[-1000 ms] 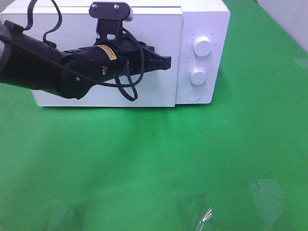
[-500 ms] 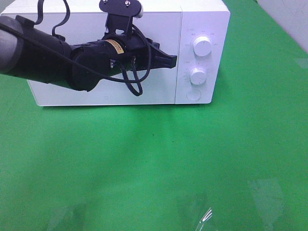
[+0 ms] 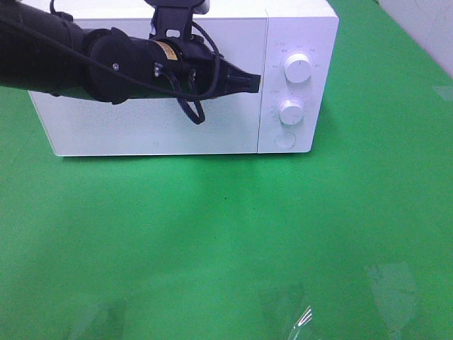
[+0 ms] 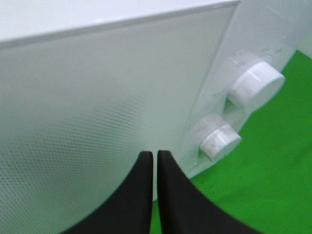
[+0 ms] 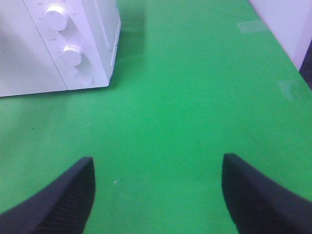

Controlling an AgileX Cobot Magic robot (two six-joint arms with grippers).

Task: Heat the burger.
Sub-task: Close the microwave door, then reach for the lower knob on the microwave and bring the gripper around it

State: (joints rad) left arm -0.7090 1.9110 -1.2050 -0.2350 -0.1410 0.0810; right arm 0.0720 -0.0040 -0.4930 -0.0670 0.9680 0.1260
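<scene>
The burger is out of view in every frame. A white microwave (image 3: 177, 127) stands at the back of the green table with its door flush and closed. My left gripper (image 3: 256, 81) is shut and empty, its black tips at the door's right edge, just left of the control panel. The left wrist view shows the fingertips (image 4: 146, 158) pressed together in front of the door (image 4: 97, 107), with both knobs close by. My right gripper (image 5: 157, 161) is open and empty, high over bare green cloth to the right of the microwave (image 5: 29, 58).
The panel carries an upper knob (image 3: 298, 69), a lower knob (image 3: 291, 111) and a round button (image 3: 284, 139). Clear tape patches (image 3: 389, 280) and a crinkled bit of plastic (image 3: 304, 319) lie near the front edge. A pale wall (image 5: 297, 29) borders the table's right side.
The microwave door went from slightly ajar to flush shut. My left arm moved up and back toward the microwave with it, and its tips shifted right toward the panel.
</scene>
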